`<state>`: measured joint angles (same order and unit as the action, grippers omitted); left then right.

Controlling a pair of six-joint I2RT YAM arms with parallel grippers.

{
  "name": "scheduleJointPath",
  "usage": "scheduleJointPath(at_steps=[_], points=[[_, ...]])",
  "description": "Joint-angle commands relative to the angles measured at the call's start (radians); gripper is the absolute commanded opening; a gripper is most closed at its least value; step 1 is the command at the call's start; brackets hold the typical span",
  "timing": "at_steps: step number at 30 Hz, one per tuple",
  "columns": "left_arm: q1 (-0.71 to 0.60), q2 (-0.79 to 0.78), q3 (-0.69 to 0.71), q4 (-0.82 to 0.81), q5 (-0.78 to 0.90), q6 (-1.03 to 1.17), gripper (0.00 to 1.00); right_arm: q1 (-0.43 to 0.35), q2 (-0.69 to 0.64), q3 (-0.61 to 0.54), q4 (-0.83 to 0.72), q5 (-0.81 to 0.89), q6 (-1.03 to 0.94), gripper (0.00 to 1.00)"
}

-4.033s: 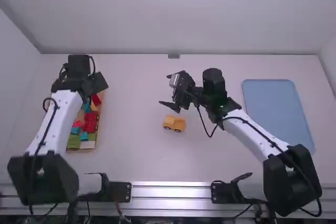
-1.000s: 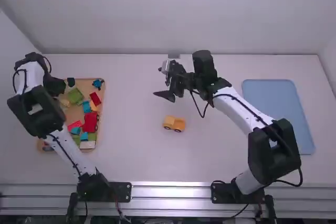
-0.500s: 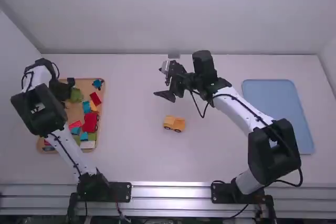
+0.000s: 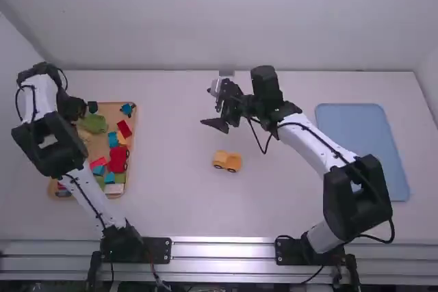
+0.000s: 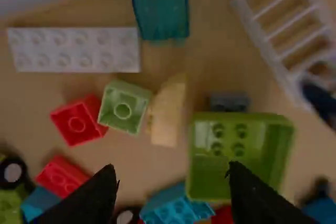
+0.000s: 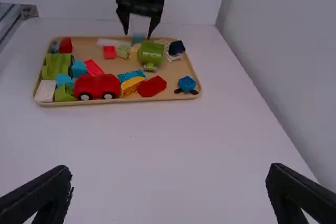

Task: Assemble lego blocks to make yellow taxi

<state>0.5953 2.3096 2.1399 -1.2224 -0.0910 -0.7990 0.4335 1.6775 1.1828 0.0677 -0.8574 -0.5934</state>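
Observation:
The yellow vehicle base stands on wheels mid-table. Beyond it, my right gripper is open and holds nothing; in the right wrist view my right gripper has its fingers wide apart. My left gripper is over the block tray's far left part. Seen from its wrist, my left gripper is open above loose blocks. A pale yellow block lies between a small light green block and a hollow green block. An orange-yellow block lies beside the red car.
The wooden tray at the left holds many blocks, among them a red car, a white plate and a white rack-like piece. A blue tray lies at the right.
My left arm has folded back left over the tray, and its gripper then shifted slightly right and back. The green block has turned a little. My right gripper moved slightly left and farther out, then stopped.

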Motion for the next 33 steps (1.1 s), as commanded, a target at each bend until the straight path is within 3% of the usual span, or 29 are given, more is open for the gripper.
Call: scheduleJointPath(at_steps=[1,4,6,10,20,25,33], points=[[0.005,0.005,0.09,-0.061,-0.033,0.048,0.58,-0.002,0.008,0.028,-0.002,-0.006,-0.002,0.99],[0.004,0.005,0.136,-0.148,-0.104,0.063,0.56,-0.002,0.008,0.028,-0.003,-0.006,-0.002,0.99],[0.003,0.005,0.134,-0.196,-0.148,0.064,0.48,-0.002,0.008,0.028,-0.002,-0.006,-0.002,0.99],[0.007,0.006,0.088,-0.197,-0.159,0.093,0.42,-0.002,0.008,0.028,-0.002,-0.006,-0.002,1.0],[0.005,0.006,-0.134,0.005,-0.136,0.094,0.4,-0.002,0.008,0.028,-0.002,-0.006,-0.002,0.99],[0.005,0.006,-0.206,0.138,-0.046,0.141,0.4,-0.002,0.008,0.028,-0.003,-0.006,-0.002,0.99],[-0.014,0.006,-0.289,0.257,-0.046,0.134,0.36,-0.002,0.008,0.028,-0.006,-0.006,-0.002,0.99]])
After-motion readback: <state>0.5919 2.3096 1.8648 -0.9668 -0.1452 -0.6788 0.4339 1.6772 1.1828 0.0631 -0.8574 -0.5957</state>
